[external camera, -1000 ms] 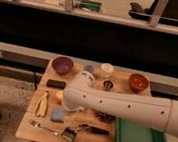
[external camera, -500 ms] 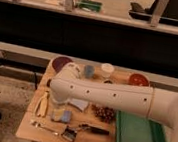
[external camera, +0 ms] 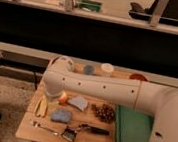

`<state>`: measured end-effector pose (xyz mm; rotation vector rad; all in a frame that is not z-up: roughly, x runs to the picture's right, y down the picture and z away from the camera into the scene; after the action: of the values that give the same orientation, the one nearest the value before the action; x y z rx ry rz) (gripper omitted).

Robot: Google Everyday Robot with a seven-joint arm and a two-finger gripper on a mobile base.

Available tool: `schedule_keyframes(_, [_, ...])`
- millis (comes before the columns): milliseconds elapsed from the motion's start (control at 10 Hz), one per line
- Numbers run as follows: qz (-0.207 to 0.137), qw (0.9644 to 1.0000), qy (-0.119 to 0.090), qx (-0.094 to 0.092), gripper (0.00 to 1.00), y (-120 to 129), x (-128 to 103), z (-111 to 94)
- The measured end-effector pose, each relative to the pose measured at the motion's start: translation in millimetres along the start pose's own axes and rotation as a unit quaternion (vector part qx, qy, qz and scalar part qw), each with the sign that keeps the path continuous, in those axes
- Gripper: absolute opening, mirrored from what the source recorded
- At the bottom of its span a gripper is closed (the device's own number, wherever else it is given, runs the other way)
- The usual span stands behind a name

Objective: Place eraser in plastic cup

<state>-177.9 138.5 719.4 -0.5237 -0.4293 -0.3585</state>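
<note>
My white arm reaches from the right across the wooden table (external camera: 28, 126). Its end bends down at the table's left side. The gripper (external camera: 53, 94) hangs under that bend, just left of the orange fruit (external camera: 63, 98). The black eraser does not show; the arm covers the back left of the table. A pale cup (external camera: 107, 68) and a smaller bluish cup (external camera: 88, 69) stand at the back edge, behind the arm and right of the gripper.
A grey-blue wedge pad (external camera: 79, 103), a blue sponge (external camera: 61, 115) and a banana (external camera: 41, 106) lie near the gripper. A brown cluster (external camera: 105, 112), a green tray (external camera: 132, 130), a brush (external camera: 86, 129), a fork (external camera: 45, 127) and a red bowl (external camera: 138, 77) are also there.
The arm has swung left over the table's left side. It now covers the black eraser and the purple bowl that showed earlier.
</note>
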Motion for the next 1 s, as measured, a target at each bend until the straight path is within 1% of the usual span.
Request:
schedule_keyframes(100, [-0.005,1.0,0.001,0.001,0.8,-16,4,5])
schedule_keyframes(300, [-0.007,1.0,0.001,-0.001,0.8,-32,7,12])
schedule_keyframes(500, [0.006,0.9999,0.004,-0.01,0.8,-52,14,20])
schedule_keyframes(600, [0.025,0.9995,0.007,-0.018,0.8,-64,20,24])
schedule_keyframes(700, [0.064,0.9975,0.013,-0.029,0.8,-77,27,30])
schedule_keyframes(800, [0.084,0.9957,0.018,-0.035,0.8,-82,29,33])
schedule_keyframes(900, [0.107,0.9932,0.022,-0.04,0.8,-88,29,37])
schedule_keyframes(1000, [0.12,0.9916,0.023,-0.042,0.8,-92,28,41])
